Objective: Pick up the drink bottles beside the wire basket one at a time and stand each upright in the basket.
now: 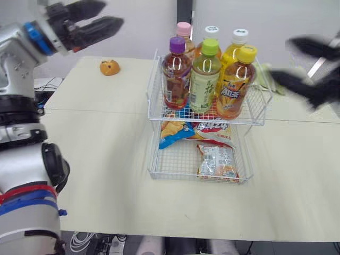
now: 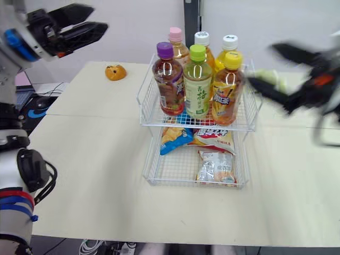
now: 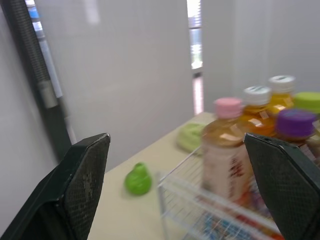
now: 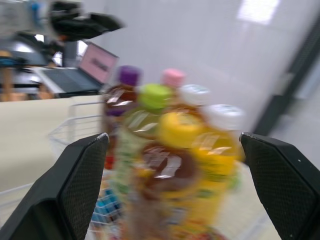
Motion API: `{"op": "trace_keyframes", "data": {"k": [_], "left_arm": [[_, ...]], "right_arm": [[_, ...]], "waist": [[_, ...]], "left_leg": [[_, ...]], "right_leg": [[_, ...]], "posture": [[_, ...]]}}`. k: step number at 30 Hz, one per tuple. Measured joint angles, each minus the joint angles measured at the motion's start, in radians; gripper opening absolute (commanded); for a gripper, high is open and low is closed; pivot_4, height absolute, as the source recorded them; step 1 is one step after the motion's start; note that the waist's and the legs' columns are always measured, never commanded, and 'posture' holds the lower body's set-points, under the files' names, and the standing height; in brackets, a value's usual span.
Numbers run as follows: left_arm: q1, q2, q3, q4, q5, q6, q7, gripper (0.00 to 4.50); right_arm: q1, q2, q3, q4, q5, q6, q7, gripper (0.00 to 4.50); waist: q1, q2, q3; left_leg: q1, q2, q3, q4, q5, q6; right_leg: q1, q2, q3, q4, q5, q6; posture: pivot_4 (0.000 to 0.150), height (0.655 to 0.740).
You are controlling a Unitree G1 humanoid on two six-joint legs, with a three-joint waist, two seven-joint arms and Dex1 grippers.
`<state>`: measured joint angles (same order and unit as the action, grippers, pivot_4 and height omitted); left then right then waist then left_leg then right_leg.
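A two-tier white wire basket [image 1: 155, 90] stands mid-table. Its top tier holds several drink bottles standing upright: purple-capped [image 1: 176, 71], green-capped [image 1: 206, 74] and yellow-capped [image 1: 236, 82] in front, a pink-capped one [image 1: 184, 32] and two white-capped ones behind. My left gripper [image 1: 111, 15] hangs open high above the table's far left, well away from the basket and holding nothing. At the basket's right side, level with the bottles, my right gripper [image 1: 280, 61] is open, blurred and empty. The right wrist view looks straight at the bottles [image 4: 170, 150] between spread fingers [image 4: 82, 175].
Snack packets [image 1: 217, 162] lie in the basket's lower tier. A small orange object [image 1: 109, 67] sits on the table at the far left. Pale green items [image 1: 265, 71] lie behind the basket on the right. A laptop [image 4: 97, 62] stands off to the robot's left.
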<state>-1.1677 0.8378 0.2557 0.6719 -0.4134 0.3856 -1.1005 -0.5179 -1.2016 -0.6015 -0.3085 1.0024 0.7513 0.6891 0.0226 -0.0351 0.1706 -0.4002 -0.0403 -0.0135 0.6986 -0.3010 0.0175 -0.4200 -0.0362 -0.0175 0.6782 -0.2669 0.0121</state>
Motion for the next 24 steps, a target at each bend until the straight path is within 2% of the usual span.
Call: {"op": "trace_keyframes", "data": {"k": [5, 9, 12, 16, 24], "left_arm": [[0.190, -0.015, 0.049, 0.085, 0.057, -0.209, 0.131, 4.43], [0.405, -0.074, 0.078, 0.098, 0.108, -0.374, 0.256, 4.43], [0.527, -0.131, 0.074, 0.103, 0.147, -0.442, 0.344, 4.43], [0.616, -0.187, 0.063, 0.099, 0.181, -0.490, 0.455, 4.43], [0.625, -0.197, 0.062, 0.036, 0.184, -0.503, 0.500, 4.43]], "right_arm": [[0.179, 0.039, -0.025, 0.207, -0.218, -0.168, 0.121, 4.50], [0.295, 0.173, -0.019, 0.456, -0.476, -0.465, 0.069, 4.50], [0.322, 0.282, 0.009, 0.579, -0.572, -0.599, 0.015, 4.50], [0.344, 0.403, 0.054, 0.662, -0.638, -0.698, -0.036, 4.50], [0.349, 0.490, 0.104, 0.659, -0.655, -0.737, -0.058, 4.50]], "waist": [[0.000, -0.002, -0.001], [-0.001, -0.001, -0.002], [-0.001, -0.001, -0.002], [-0.004, -0.001, -0.002], [-0.005, 0.002, -0.003]], "left_leg": [[0.000, 0.000, 0.004, 0.002, -0.001, 0.004], [0.001, 0.000, 0.005, 0.001, 0.001, 0.001], [0.002, 0.000, 0.006, 0.000, 0.001, 0.001], [0.001, 0.001, 0.006, 0.000, 0.001, 0.001], [0.002, 0.000, 0.006, 0.000, 0.001, 0.001]], "right_leg": [[0.000, -0.001, 0.004, 0.002, 0.002, 0.003], [-0.001, -0.001, 0.005, 0.002, 0.002, 0.003], [-0.002, -0.001, 0.006, 0.002, 0.002, 0.003], [-0.002, -0.001, 0.006, 0.003, 0.002, 0.003], [-0.001, -0.001, 0.006, 0.003, 0.002, 0.003]], "posture": [[0.150, 0.7400], [0.150, 0.7400], [0.150, 0.7400], [0.150, 0.7400], [0.150, 0.7400]]}}
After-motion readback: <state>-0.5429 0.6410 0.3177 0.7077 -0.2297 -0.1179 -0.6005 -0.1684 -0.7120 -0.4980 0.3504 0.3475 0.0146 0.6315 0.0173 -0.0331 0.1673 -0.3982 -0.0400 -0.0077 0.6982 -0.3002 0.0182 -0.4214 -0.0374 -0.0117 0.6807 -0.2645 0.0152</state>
